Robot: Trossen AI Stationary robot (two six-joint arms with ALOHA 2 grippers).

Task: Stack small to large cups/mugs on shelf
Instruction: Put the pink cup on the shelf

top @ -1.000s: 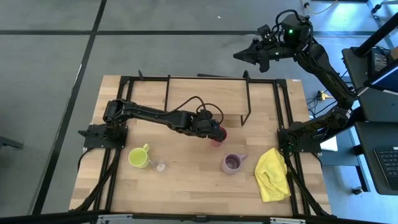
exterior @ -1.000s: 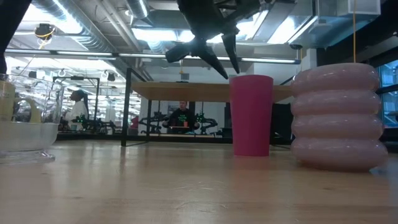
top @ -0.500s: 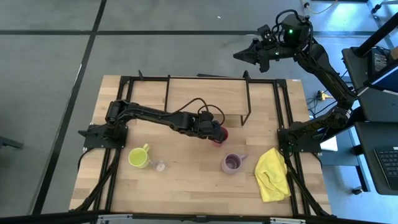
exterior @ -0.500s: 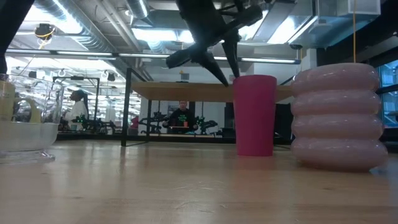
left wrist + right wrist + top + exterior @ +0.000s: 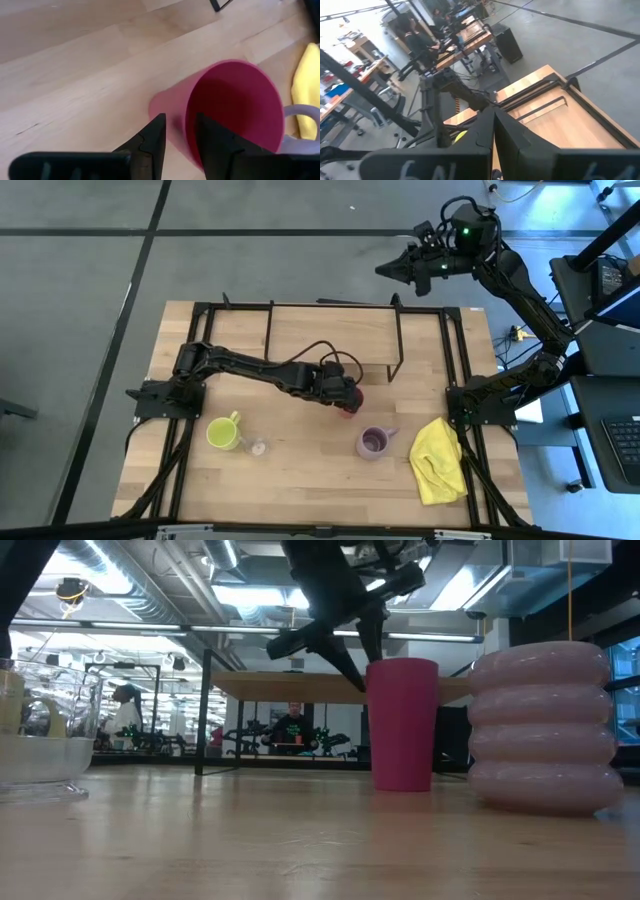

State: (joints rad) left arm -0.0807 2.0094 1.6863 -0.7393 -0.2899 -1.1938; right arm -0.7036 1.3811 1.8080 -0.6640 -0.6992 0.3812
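The red cup (image 5: 349,404) stands upright on the table in front of the shelf (image 5: 335,330), a light-wood board on a black wire frame. My left gripper (image 5: 180,137) is open and straddles the cup's left rim, one finger inside and one outside. The lilac mug (image 5: 373,443), the yellow-green mug (image 5: 224,433) and the tiny clear glass (image 5: 258,447) stand on the table nearer the front edge. In the low view the red cup (image 5: 402,725) stands beside the ribbed lilac mug (image 5: 540,730). My right gripper (image 5: 385,270) is shut and held high beyond the far edge. My left gripper comes at the red cup's rim (image 5: 187,117) slanting down from the table's left. One finger (image 5: 215,145) is inside against the wall, and the other finger (image 5: 154,137) is outside with a strip of outer wall showing beside it. The cup stands upright on its base.
A yellow cloth (image 5: 438,460) lies crumpled near the right front corner. The shelf's black wire uprights (image 5: 398,340) rise just beyond the red cup. Bare wood shows between the yellow-green mug and the lilac mug. The low view shows a workshop beyond the table with people far off.
My left gripper has come down over the red cup's left rim, with one finger entering the cup. The cup has slid a little toward the table's right and then back toward the left, staying upright.
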